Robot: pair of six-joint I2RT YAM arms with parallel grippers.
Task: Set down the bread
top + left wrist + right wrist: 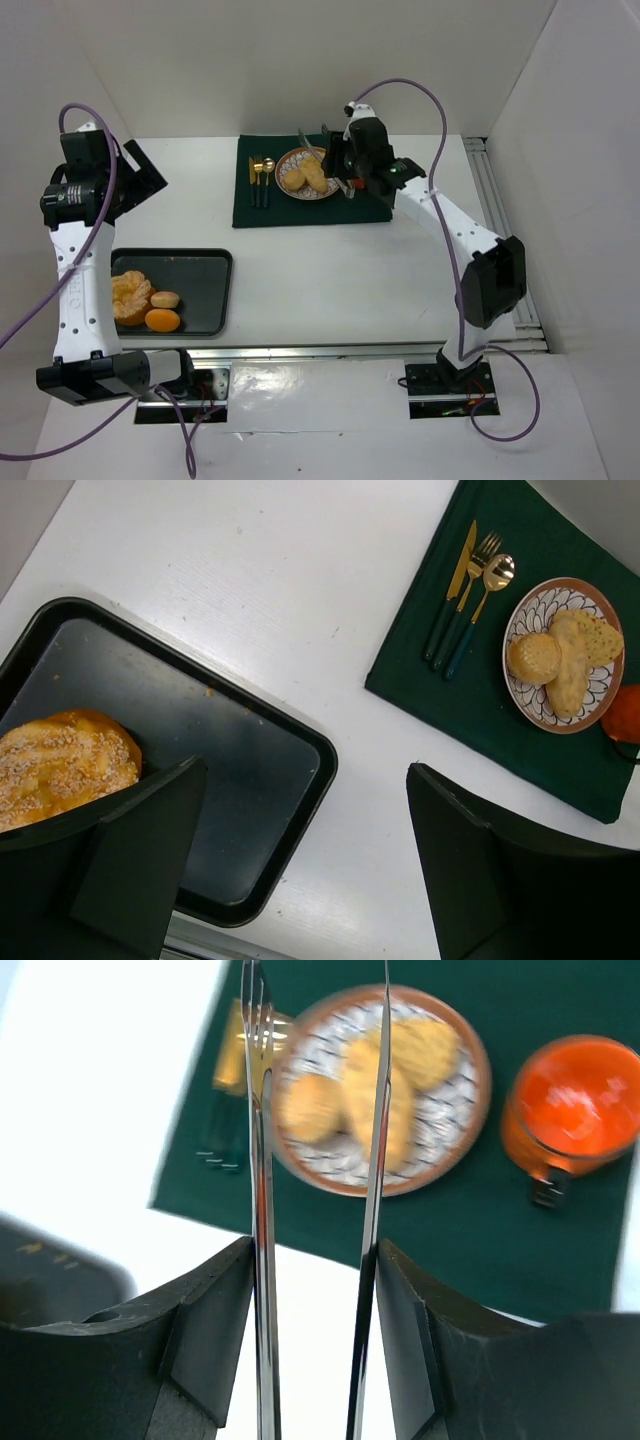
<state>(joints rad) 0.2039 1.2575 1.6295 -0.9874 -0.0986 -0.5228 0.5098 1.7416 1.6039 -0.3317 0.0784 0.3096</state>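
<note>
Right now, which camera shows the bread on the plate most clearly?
Left wrist: the bread lies sharp and unobstructed there. Top external shows it small and far away; right wrist shows it blurred behind the tongs.

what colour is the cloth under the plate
The cloth is dark green; left wrist view shows it best.

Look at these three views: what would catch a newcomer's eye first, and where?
The patterned plate of bread rolls on the green mat at the far side, with the right gripper holding metal tongs over it. Then the black tray at the near left, bearing sesame-topped bread.
</note>
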